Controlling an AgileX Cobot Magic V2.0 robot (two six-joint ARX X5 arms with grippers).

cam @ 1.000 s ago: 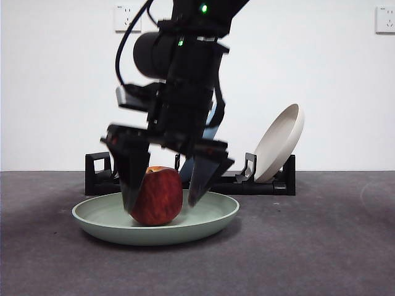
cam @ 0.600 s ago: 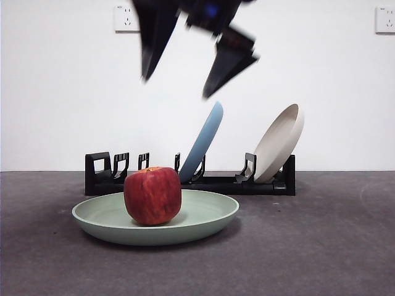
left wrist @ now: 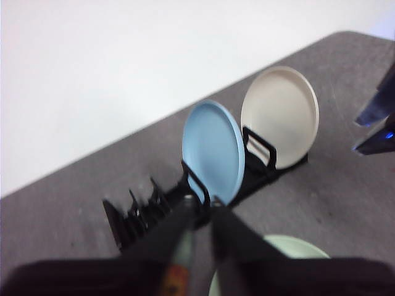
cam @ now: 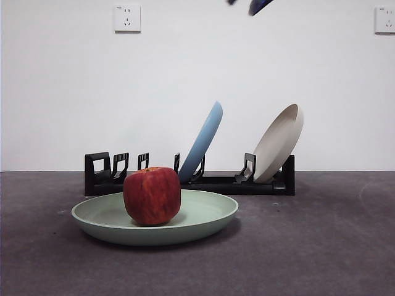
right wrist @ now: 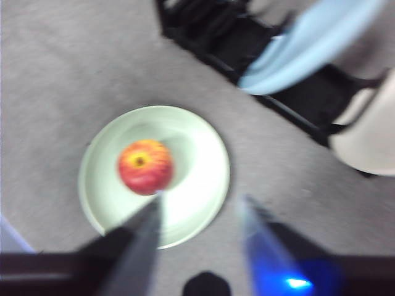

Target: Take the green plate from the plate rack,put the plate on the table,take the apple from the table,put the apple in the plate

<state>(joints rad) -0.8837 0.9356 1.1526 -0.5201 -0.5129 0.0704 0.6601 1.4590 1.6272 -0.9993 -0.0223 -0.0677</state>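
Observation:
The dark red apple (cam: 152, 195) stands in the pale green plate (cam: 210, 222), which lies flat on the grey table (cam: 321, 246) in front of the black plate rack (cam: 216, 183). My right gripper (right wrist: 202, 200) is open and empty, high above the plate (right wrist: 197, 185) and apple (right wrist: 145, 166). In the front view only its tip (cam: 253, 5) shows at the top edge. My left gripper (left wrist: 203, 206) is shut and empty, held high near the rack (left wrist: 142, 213). The green plate's edge (left wrist: 290, 246) shows below it.
A light blue plate (cam: 203, 142) and a beige plate (cam: 281, 142) lean in the rack's middle and right slots. Both also show in the left wrist view, blue (left wrist: 213, 151) and beige (left wrist: 281, 114). A white wall stands behind the table.
My right gripper has risen up and to the right, almost out of the front view. The apple and the green plate stay where they were.

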